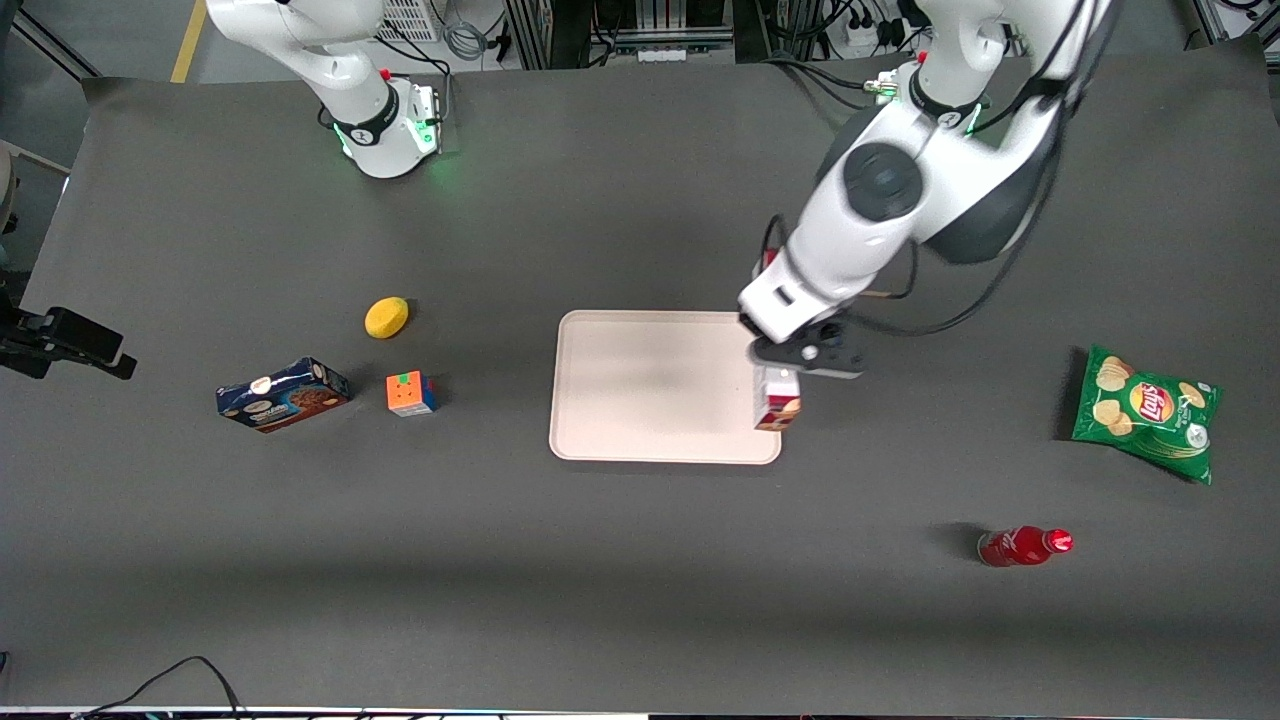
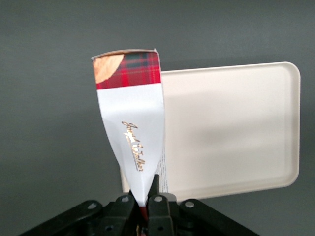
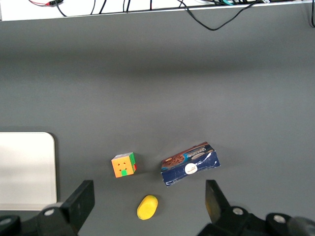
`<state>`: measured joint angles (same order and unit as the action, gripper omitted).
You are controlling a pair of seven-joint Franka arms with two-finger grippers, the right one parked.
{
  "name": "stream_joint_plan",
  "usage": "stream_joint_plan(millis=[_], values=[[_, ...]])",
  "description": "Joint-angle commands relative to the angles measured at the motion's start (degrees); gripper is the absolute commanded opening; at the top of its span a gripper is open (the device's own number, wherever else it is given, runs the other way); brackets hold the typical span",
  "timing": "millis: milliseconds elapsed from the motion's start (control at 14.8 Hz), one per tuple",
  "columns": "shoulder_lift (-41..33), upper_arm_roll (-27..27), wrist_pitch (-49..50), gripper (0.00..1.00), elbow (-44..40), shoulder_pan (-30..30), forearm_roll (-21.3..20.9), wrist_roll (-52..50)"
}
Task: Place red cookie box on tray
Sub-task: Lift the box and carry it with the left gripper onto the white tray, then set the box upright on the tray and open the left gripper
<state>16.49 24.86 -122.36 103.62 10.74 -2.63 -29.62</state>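
Note:
My left gripper point(image 1: 790, 372) hangs over the edge of the tray point(image 1: 640, 390) that faces the working arm's end of the table. It is shut on the red cookie box point(image 1: 776, 400), which hangs downward from the fingers above that edge. In the left wrist view the red cookie box point(image 2: 132, 123) runs away from the gripper point(image 2: 146, 200), white panel with gold script showing and red plaid at its free end. The pale cream tray point(image 2: 231, 128) lies flat below it, with nothing on it.
A green chip bag point(image 1: 1145, 410) and a red bottle point(image 1: 1022, 546) lie toward the working arm's end. Toward the parked arm's end lie a dark-blue cookie box point(image 1: 282, 394), a colour cube point(image 1: 411, 393) and a yellow lemon-like object point(image 1: 386, 317).

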Motion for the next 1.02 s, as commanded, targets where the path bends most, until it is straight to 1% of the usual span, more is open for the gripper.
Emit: stream_joint_plan(millis=[0,135,338,406,541,677,812,947], values=[[3.10,-0.34,-11.55,0.00,6.14,2.18,-2.46,-5.45],[4.59,-0.43,-13.78,0.00,7.39,2.36,-3.42,-5.71],[7.06,-0.69,-14.05,0.00,7.39,2.62,-9.47,-9.57],[7.67,-0.78,-14.66,0.00,7.39,2.62,-10.36,-10.45],[8.64,-1.04,-15.19,0.00,7.39,2.62,-11.51,-10.64],[9.78,-1.13,-16.85,0.00,7.39,2.62,-11.78,-11.16],[10.75,-2.00,-17.30,0.00,7.48,2.71,-13.44,-11.25],[11.37,-2.27,-18.17,0.00,8.00,2.88,-13.62,-11.17]])
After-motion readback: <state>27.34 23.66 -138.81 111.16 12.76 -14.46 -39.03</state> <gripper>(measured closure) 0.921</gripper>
